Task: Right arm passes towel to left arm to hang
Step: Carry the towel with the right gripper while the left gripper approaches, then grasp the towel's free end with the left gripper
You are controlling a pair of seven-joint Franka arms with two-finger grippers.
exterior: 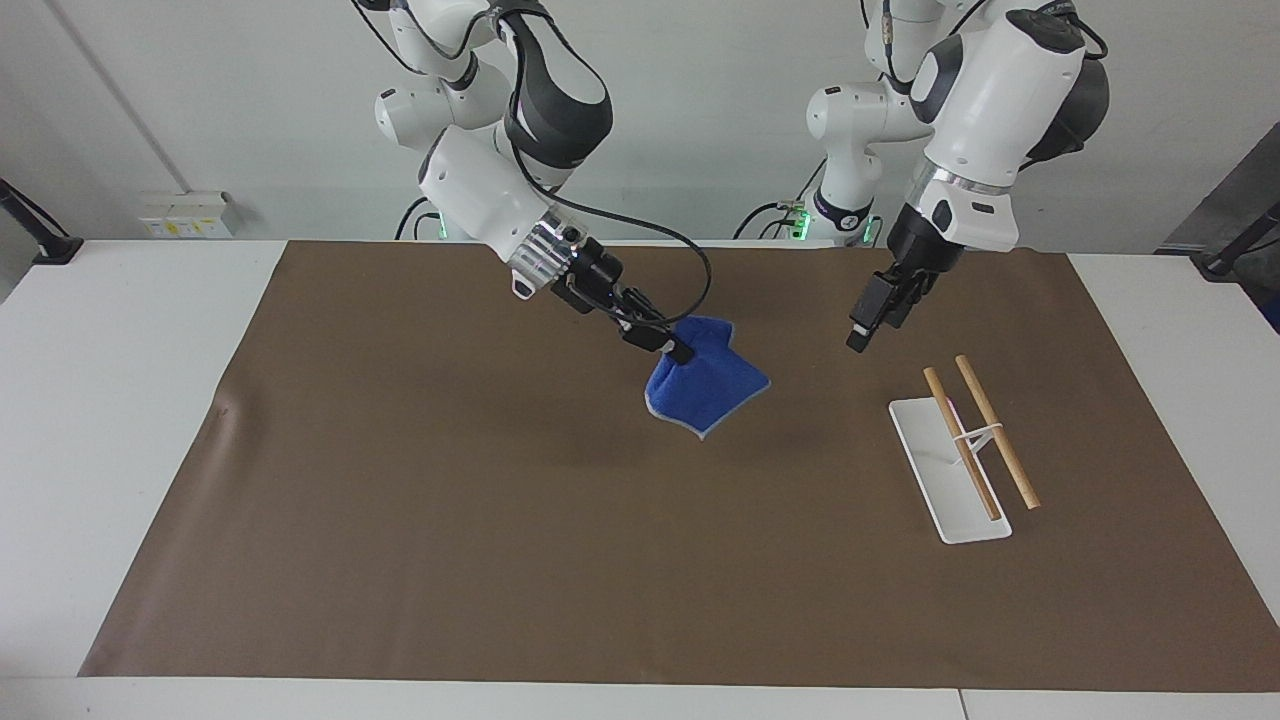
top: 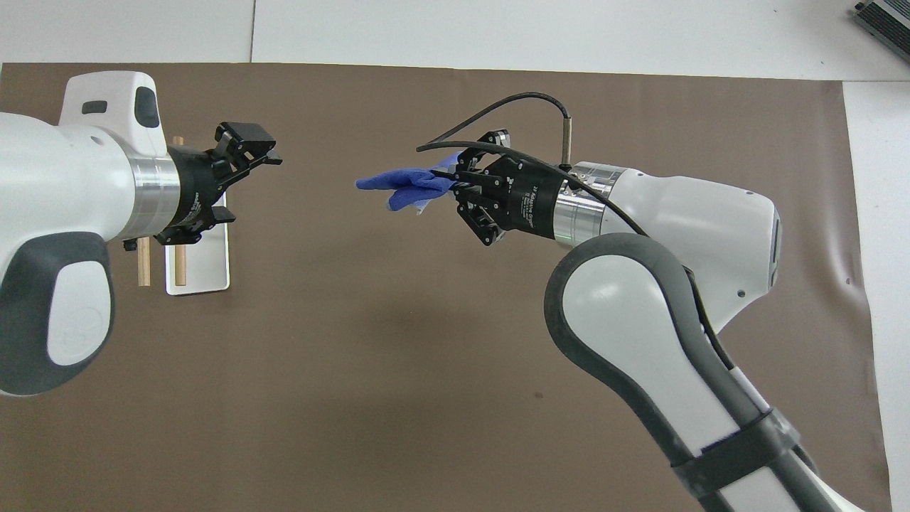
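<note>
Above the brown mat point(exterior: 400, 520), the right claw point(exterior: 682, 353) grips the blue towel point(exterior: 705, 388); the left claw point(exterior: 862, 335) hangs nearby, fingers spread.

Robotics lab: two white arms point(exterior: 500, 190) at a papered table point(exterior: 400, 520).

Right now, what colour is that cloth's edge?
Pale grey, around the bright blue terry towel; facing view shows it best.
</note>
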